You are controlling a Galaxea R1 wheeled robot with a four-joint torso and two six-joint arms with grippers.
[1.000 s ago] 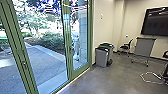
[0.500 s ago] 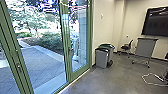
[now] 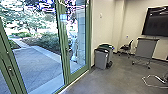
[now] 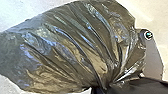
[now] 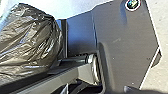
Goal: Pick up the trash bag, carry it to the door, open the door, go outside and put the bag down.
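Observation:
The green-framed glass door [image 3: 37, 50] fills the left part of the head view, with its handle [image 3: 10, 70] low on the left upright. Through the glass, the paved yard [image 3: 37, 67] is visible. A dark, shiny trash bag [image 4: 75, 47] shows large in the left wrist view, its plastic drawn into tight folds where my left gripper [image 4: 101, 88] is shut on it. In the right wrist view the bag [image 5: 30, 40] appears beside the robot's own dark plate and jointed bar.
Grey bins [image 3: 102, 58] stand by the wall right of the glass. Farther right are a chair [image 3: 126, 48], a wheeled grey stand [image 3: 145, 48] and a wall screen [image 3: 156, 22]. A chair's chrome base rests on the floor. Bushes [image 3: 50, 42] border the yard outside.
The head camera has moved: the green door uprights sit farther left in the picture, and more of the outdoor path shows through the glass.

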